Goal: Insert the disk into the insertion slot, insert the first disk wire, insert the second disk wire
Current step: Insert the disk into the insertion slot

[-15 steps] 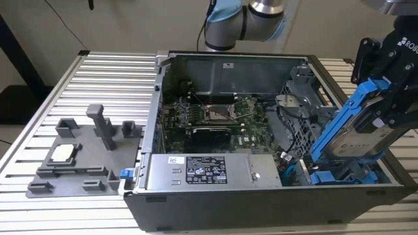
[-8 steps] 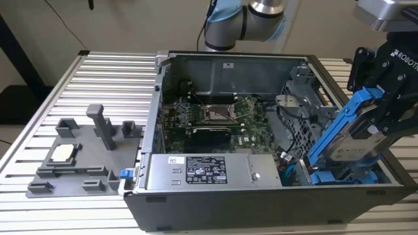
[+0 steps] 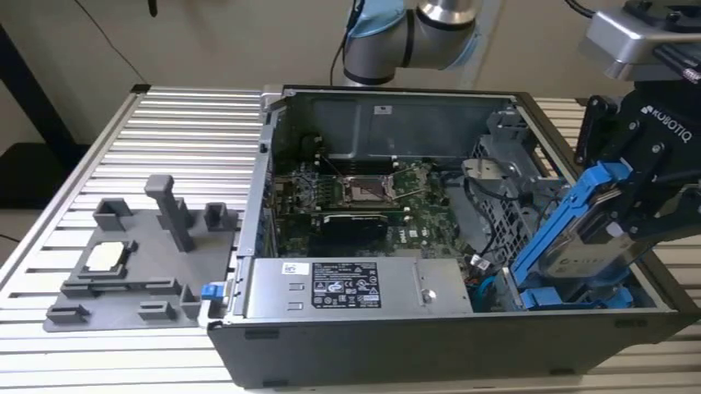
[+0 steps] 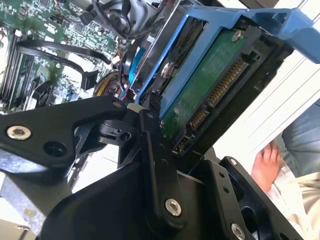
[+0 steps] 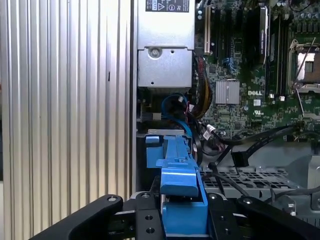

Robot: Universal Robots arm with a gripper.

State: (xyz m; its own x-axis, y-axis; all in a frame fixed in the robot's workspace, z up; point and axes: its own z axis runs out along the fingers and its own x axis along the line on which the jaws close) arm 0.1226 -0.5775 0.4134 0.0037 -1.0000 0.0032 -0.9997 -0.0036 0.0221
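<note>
Disk [image 3: 579, 250] partly hidden behind the fingers [image 3: 657, 222]

White lettering runs along the black housing of my hand [image 3: 638, 215] in the exterior view. The disk [image 3: 579, 250] clamped in my hand, a silver-grey hard drive in a bright blue plastic carrier, bears a pale label whose print is too small to make out. Well apart from my hand, the silver metal power supply box [image 3: 438, 291] carries a black label [image 3: 345, 285] with white print and symbols, and a small white sticker [image 3: 295, 268]. Beside that box, the green motherboard [image 5: 240, 75] shows a short white word [image 5: 256, 93] in the first wrist view.
</note>
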